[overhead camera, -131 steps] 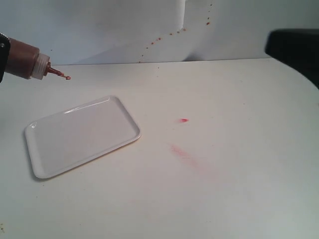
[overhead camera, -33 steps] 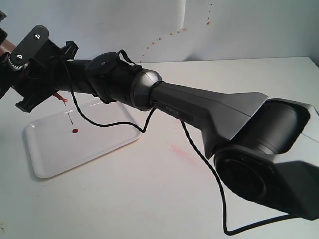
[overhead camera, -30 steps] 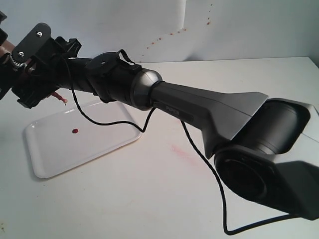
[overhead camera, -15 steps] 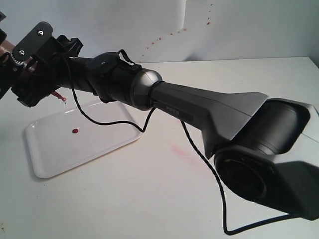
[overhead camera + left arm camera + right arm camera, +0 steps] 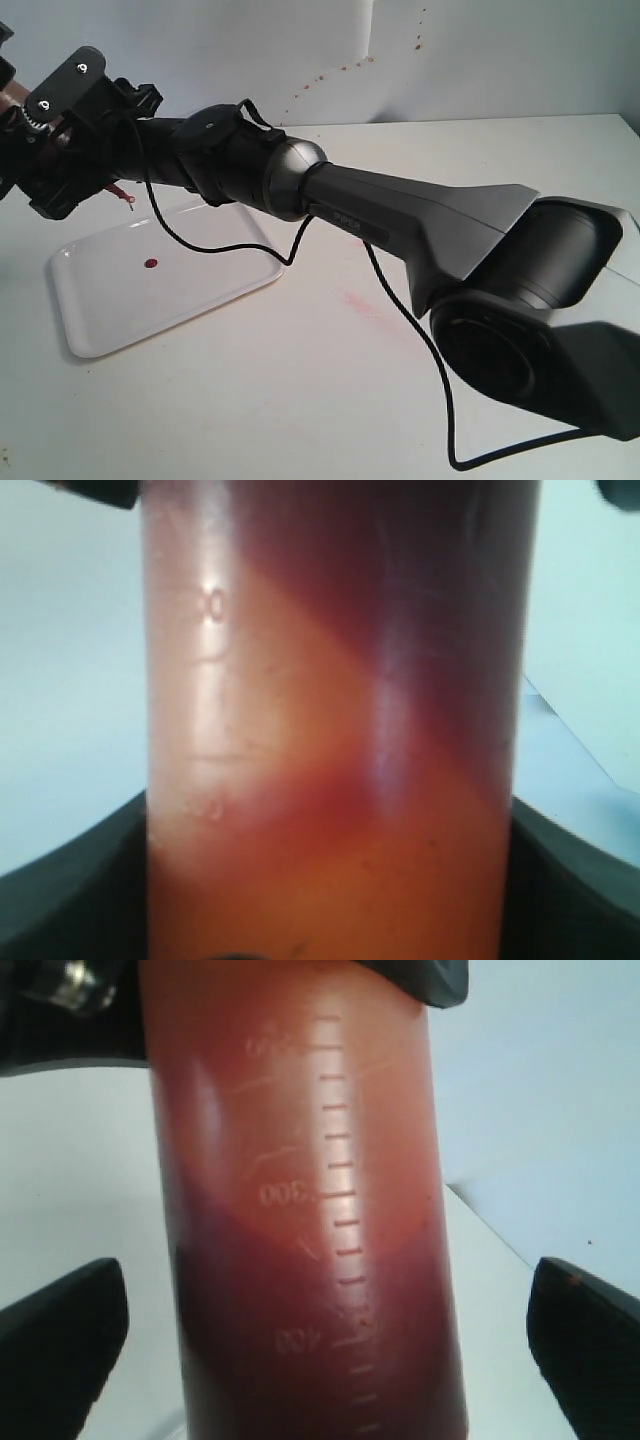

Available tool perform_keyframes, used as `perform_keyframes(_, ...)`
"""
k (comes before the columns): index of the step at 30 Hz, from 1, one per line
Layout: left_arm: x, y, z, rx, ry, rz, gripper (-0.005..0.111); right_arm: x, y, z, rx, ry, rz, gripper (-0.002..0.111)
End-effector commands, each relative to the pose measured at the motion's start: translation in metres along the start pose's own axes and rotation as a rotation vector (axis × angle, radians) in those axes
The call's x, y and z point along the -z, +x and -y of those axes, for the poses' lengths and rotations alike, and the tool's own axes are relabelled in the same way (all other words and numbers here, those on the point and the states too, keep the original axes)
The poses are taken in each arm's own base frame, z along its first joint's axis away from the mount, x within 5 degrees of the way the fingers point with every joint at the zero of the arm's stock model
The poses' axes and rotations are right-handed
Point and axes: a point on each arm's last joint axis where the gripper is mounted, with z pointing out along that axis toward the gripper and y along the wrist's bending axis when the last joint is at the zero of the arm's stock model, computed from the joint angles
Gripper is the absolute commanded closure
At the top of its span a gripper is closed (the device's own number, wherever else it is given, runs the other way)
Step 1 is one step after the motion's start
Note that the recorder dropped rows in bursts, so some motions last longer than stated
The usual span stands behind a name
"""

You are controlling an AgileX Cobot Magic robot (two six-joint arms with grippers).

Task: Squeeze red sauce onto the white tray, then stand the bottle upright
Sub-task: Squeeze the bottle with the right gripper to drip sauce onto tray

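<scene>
The bottle (image 5: pixel 330 730) hangs tilted over the far-left side of the table, its red nozzle (image 5: pixel 118 191) pointing down toward the white tray (image 5: pixel 215 250). My left gripper (image 5: pixel 325 880) is shut on the bottle, dark jaws pressed to both sides. In the exterior view it is mostly hidden at the left edge. My right gripper (image 5: pixel 62 135) reaches across and straddles the bottle (image 5: pixel 305 1210). It is open, and its fingers (image 5: pixel 60 1335) stand apart from the bottle's sides. A small round blob of red sauce (image 5: pixel 150 264) lies on the tray.
The right arm (image 5: pixel 400 215) stretches across the table from its bulky base (image 5: pixel 530 320), and its black cable (image 5: pixel 440 390) loops over the tabletop. Faint pink smears (image 5: pixel 362 303) mark the table, and red specks (image 5: pixel 340 68) mark the wall.
The right arm has come in across the table to the bottle. A thin thread of sauce fell to the tray and has stopped, leaving the blob. The right gripper moved a long way.
</scene>
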Motion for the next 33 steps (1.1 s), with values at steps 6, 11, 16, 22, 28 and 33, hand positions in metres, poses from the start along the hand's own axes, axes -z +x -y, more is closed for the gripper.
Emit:
perform_keyframes(6,0.005,0.004,-0.005,0.035,-0.02,-0.01,0.107,0.001,-0.003,-0.007,-0.006,-0.079,0.012,0.107)
perform_keyframes(11,0.005,0.004,-0.005,0.035,-0.02,-0.01,0.107,0.001,-0.003,-0.006,-0.006,-0.07,0.012,0.108)
perform_keyframes(16,0.005,0.004,-0.005,0.035,-0.02,-0.01,0.107,0.001,-0.003,-0.006,-0.006,-0.07,0.012,0.103)
perform_keyframes(22,0.005,0.004,-0.005,0.039,-0.02,-0.01,0.107,0.001,-0.003,-0.006,0.022,-0.07,0.005,0.048)
perform_keyframes(28,0.005,0.004,-0.005,0.042,-0.02,-0.01,0.107,0.0,-0.002,-0.004,-0.036,-0.048,-0.002,0.003)
perform_keyframes(33,0.005,0.004,-0.005,0.042,-0.02,-0.01,0.107,0.006,-0.014,0.0,-0.033,-0.04,0.016,0.003)
